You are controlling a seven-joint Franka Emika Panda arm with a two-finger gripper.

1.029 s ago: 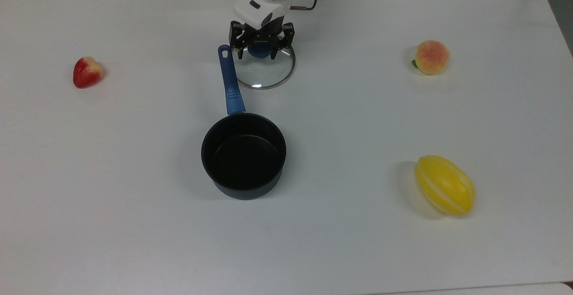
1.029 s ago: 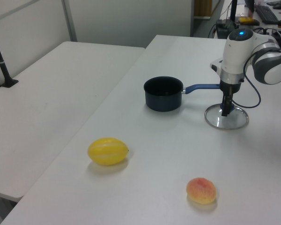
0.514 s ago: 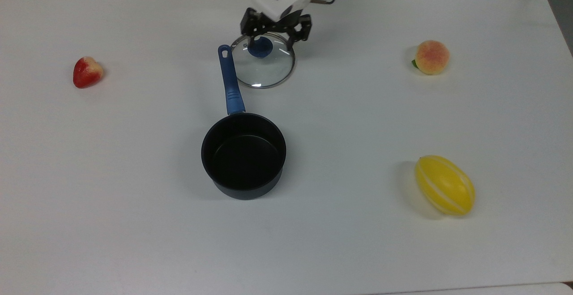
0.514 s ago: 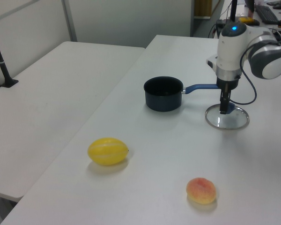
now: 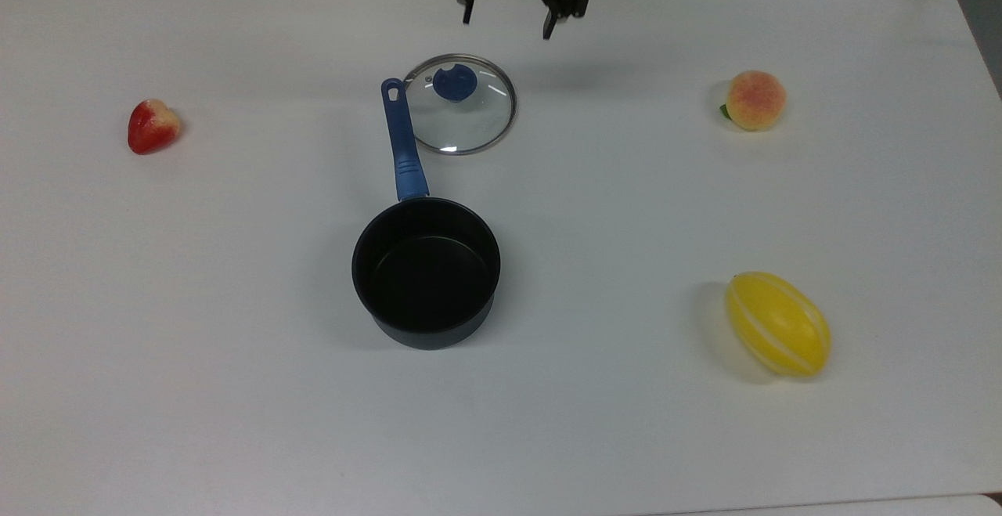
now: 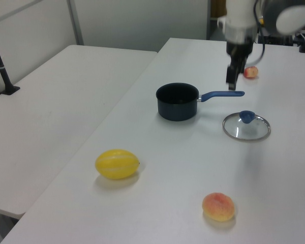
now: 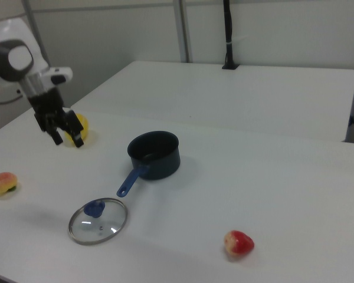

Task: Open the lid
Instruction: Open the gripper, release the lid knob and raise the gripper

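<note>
So the lid (image 5: 460,104) is lying flat on the white table (image 5: 235,391), knob up, just beside the blue handle of the black saucepan (image 5: 425,269) and off the pot, which sits open w/ nothing in it. Gripper (image 5: 509,13) hangs in the air above the table, well apart from the lid, fingers spread w/ nothing between them. In the top view there's a strawberry (image 5: 153,125) far left, a peach (image 5: 755,99) far right and a yellow melon (image 5: 778,323) lower right.
</note>
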